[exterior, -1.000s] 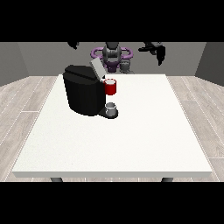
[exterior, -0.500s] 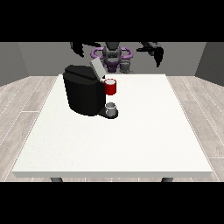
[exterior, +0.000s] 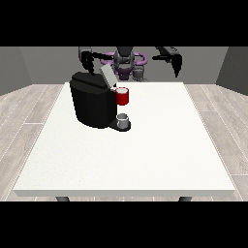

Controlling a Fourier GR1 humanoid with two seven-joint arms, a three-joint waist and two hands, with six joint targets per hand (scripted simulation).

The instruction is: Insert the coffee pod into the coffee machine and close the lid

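Observation:
The black coffee machine (exterior: pixel 92 104) stands on the left half of the white table (exterior: pixel 160 145), with its grey lid (exterior: pixel 107 76) tilted up and open. A red thing at the machine (exterior: pixel 122 96) sits at its front. Below that, a small grey thing (exterior: pixel 123 119) rests on the machine's base. The hand at the view's left (exterior: pixel 88 61) hangs just above the machine's back top, fingers pointing down and holding nothing. The hand at the view's right (exterior: pixel 176 63) is raised over the table's far right edge, fingers hanging straight, also holding nothing.
The robot's torso (exterior: pixel 125 60) stands behind the far table edge. Another grey thing (exterior: pixel 139 72) shows beside it at that edge. Wooden floor surrounds the table.
The hand at the view's left has come down and inward towards the machine's top. The hand at the view's right has shifted only slightly.

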